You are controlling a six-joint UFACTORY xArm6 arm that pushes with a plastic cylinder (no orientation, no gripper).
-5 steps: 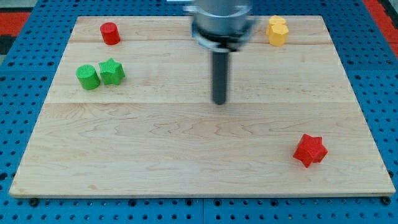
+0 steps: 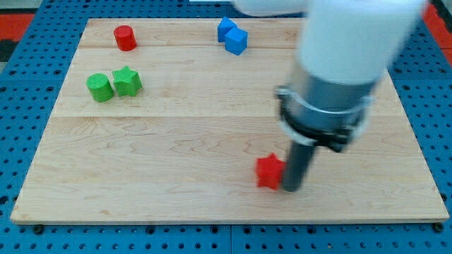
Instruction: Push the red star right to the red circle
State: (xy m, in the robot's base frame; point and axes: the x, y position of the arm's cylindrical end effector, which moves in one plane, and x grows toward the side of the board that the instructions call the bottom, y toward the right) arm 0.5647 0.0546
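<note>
Wooden board (image 2: pixel 176 141) carries everything; my arm (image 2: pixel 346 63) looms at the view's right, with no fingers, only my tip (image 2: pixel 291 189) touching the red star (image 2: pixel 269 171) from its right, low centre. Red circle (image 2: pixel 125 37) sits far off, top left.

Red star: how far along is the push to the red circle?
About a quarter of the way. My tip sits against the red star on its right side, near the view's bottom. The red circle is far off at the top left, so about three quarters of the travel across the board remains.
</note>
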